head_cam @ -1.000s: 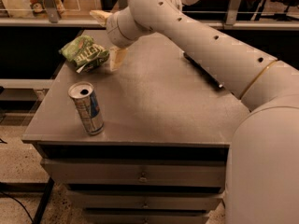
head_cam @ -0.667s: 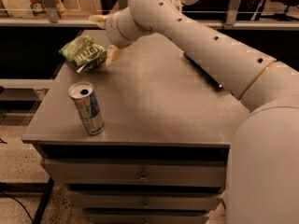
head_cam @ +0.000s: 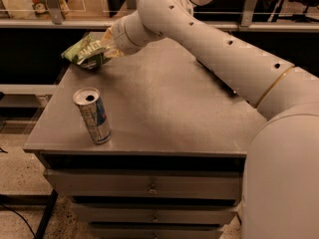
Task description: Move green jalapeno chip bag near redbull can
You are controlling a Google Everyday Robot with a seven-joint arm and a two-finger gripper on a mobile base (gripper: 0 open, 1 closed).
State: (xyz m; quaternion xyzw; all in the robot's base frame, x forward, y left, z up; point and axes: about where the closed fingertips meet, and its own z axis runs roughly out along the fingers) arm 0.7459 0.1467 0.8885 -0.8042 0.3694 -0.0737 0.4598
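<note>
The green jalapeno chip bag (head_cam: 83,52) is crumpled and lies at the far left corner of the grey table (head_cam: 164,108). My gripper (head_cam: 106,45) is at the bag's right end and is part open around it. The bag's lower edge looks close to or touching the tabletop. The redbull can (head_cam: 93,114) stands upright near the front left edge of the table, silver and blue with an open top. It is well apart from the bag, toward the front.
My white arm (head_cam: 214,54) reaches across the back right of the table from the right. A dark flat object (head_cam: 219,76) lies under the arm at the right. Drawers (head_cam: 149,185) sit below the tabletop. A shelf rail (head_cam: 55,21) runs behind the table.
My gripper has moved left onto the bag's right end and its lower finger no longer shows apart from the bag. The bag has shifted slightly left and up. The can has not moved.
</note>
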